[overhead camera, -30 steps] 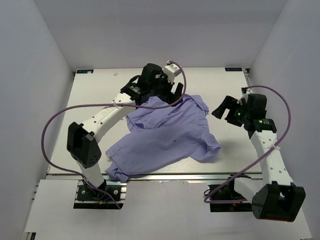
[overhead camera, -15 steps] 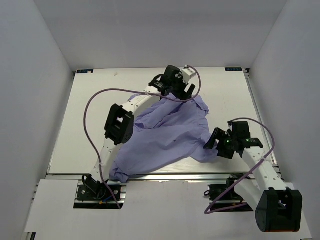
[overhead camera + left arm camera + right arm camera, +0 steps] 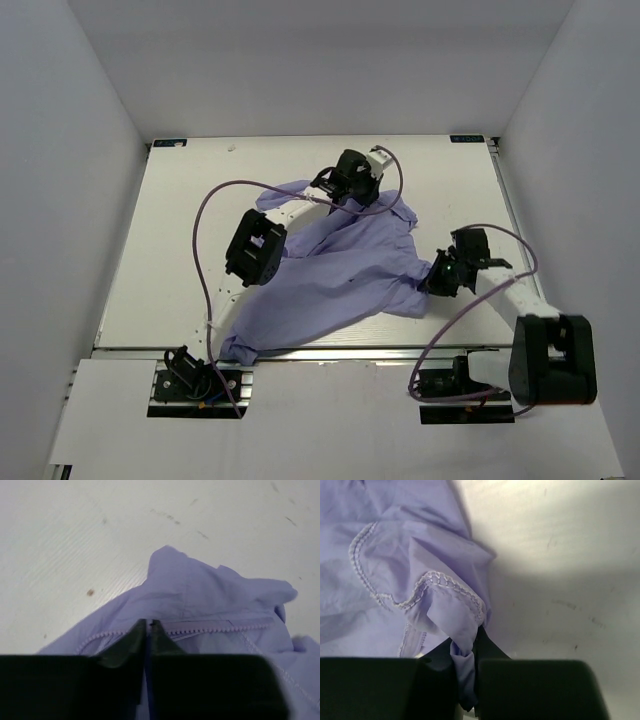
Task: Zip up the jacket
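Observation:
The lavender jacket (image 3: 340, 265) lies crumpled across the middle of the table. At its far edge my left gripper (image 3: 352, 196) is shut on the jacket (image 3: 210, 600), pinching the fabric right at a row of zipper teeth (image 3: 220, 627). Over at the jacket's right corner, my right gripper (image 3: 436, 281) is shut on a bunched fold of the hem (image 3: 462, 655); white stitched edging (image 3: 385, 597) runs just beyond its fingers (image 3: 492, 650). No drawstrings show.
Bare white table (image 3: 180, 230) surrounds the jacket on the left and far side. Purple cables (image 3: 215, 215) loop from both arms. The left arm's elbow (image 3: 255, 250) rests over the jacket. White walls enclose the table.
Both grippers went from open to shut on the jacket. The left reached further along the far edge; the right swung in from the right side to the jacket's right corner.

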